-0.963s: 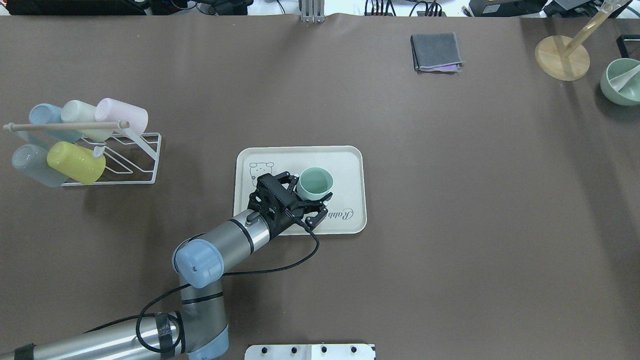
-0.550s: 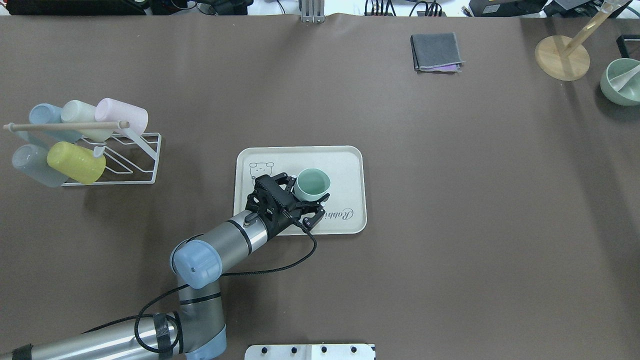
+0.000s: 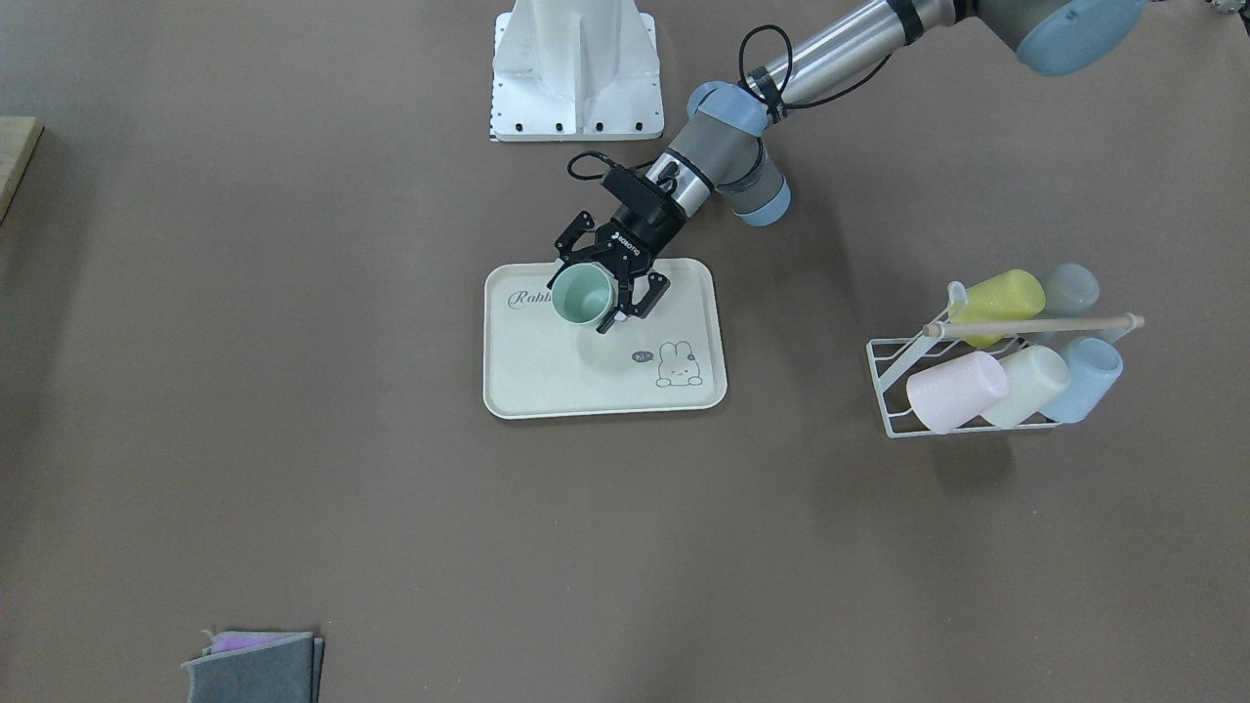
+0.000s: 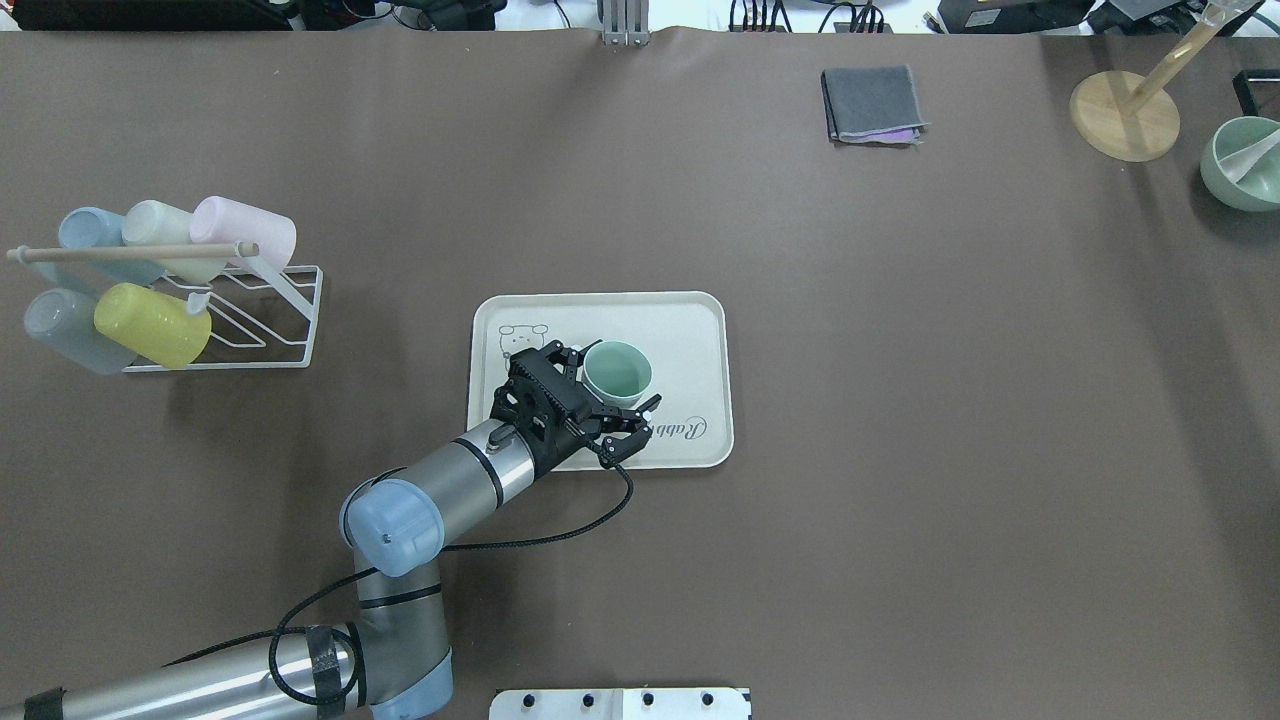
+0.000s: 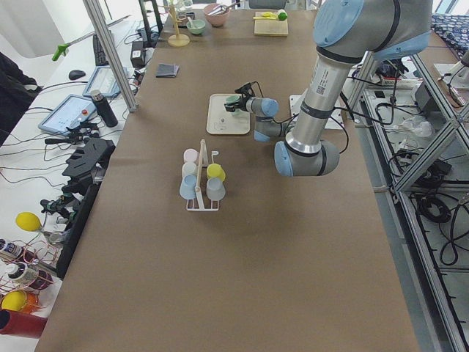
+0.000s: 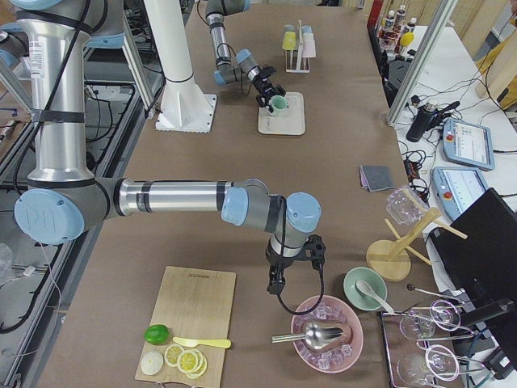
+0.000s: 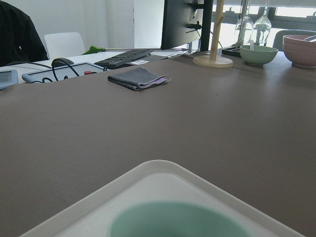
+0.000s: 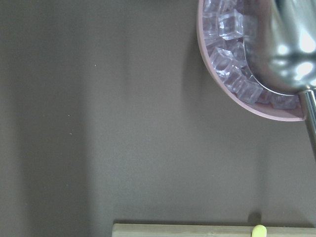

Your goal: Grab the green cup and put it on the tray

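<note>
The green cup point(image 4: 617, 372) stands upright, mouth up, on the tray point(image 4: 690, 330), in the part of it nearer the robot and beside the "Rabbit" lettering. The left gripper point(image 4: 604, 394) reaches in low from the robot's side with its 2 fingers point(image 4: 643, 405) on either side of the cup; the jaws are spread, and the overhead view shows a thin gap between each pad and the cup wall — not pinching it. In the front-facing view the same gripper point(image 3: 604, 298) brackets the cup point(image 3: 581, 296) at the tray's point(image 3: 586, 391) robot-side edge, with the bunny drawing point(image 3: 676, 363) on bare tray beyond it.

Well off on the robot's left sits a white wire rack point(image 4: 262, 322) holding 5 tumblers on their sides: pink cup point(image 4: 245, 232), cream cup point(image 4: 165, 235), blue cup point(image 4: 88, 235), yellow cup point(image 4: 152, 324) and grey-blue cup point(image 4: 62, 325), with a wooden rod point(image 4: 130, 252) across them. A folded grey cloth point(image 4: 872, 103) lies at the far side of the table, and at the far right corner a round wooden stand point(image 4: 1125, 112) and a pale green bowl point(image 4: 1243, 163).

The right gripper point(image 6: 276, 283) shows only in the side view, pointing down just beside a pink bowl of ice point(image 6: 327, 333) with a metal scoop point(image 6: 313, 333) in it — its jaws are apart. A cutting board point(image 6: 187, 323) with a lime point(image 6: 157, 334) and slices lies near it.
</note>
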Tool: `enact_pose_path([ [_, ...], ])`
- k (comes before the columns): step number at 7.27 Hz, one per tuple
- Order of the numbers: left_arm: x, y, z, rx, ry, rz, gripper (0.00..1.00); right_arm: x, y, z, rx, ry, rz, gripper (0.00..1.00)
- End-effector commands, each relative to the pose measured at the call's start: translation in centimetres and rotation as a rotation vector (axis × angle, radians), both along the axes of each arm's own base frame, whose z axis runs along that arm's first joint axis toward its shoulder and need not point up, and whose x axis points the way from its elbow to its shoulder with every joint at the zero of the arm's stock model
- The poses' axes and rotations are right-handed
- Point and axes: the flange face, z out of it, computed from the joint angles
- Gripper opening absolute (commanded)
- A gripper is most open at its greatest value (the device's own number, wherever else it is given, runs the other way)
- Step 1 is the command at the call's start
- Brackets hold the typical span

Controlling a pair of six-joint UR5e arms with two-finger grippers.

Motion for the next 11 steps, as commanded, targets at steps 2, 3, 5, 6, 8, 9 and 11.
enact_pose_path([
  [2, -0.7, 0.0, -1.2, 0.007, 0.025, -0.004, 0.97, 0.0, -0.1, -0.1, 0.001, 0.0, 0.001, 1.0],
  [3, -1.0, 0.0, -1.5, 0.01, 0.032, -0.006, 0.97, 0.0, -0.2, -0.1, 0.002, 0.0, 0.001, 1.0],
  [5, -2.2, 0.3, -1.0, 0.012, 0.038, -0.003, 0.97, 0.0, -0.2, -0.1, 0.002, 0.0, 0.001, 1.0],
  [6, -2.8, 0.5, -0.7, 0.013, 0.04, -0.001, 0.97, 0.0, -0.2, -0.1, 0.003, 0.0, 0.0, 1.0],
  [8, -3.7, 0.8, -1.9, 0.022, 0.069, 0.003, 0.98, 0.0, -0.2, -0.1, 0.003, 0.0, 0.0, 1.0],
  [9, -4.4, 0.8, -2.9, 0.027, 0.089, -0.004, 0.98, 0.0, -0.3, -0.2, 0.005, 0.0, 0.0, 1.0],
  [11, -6.8, -0.8, -5.5, 0.037, 0.14, -0.033, 0.98, 0.0, -0.3, -0.2, 0.004, 0.0, 0.001, 1.0],
])
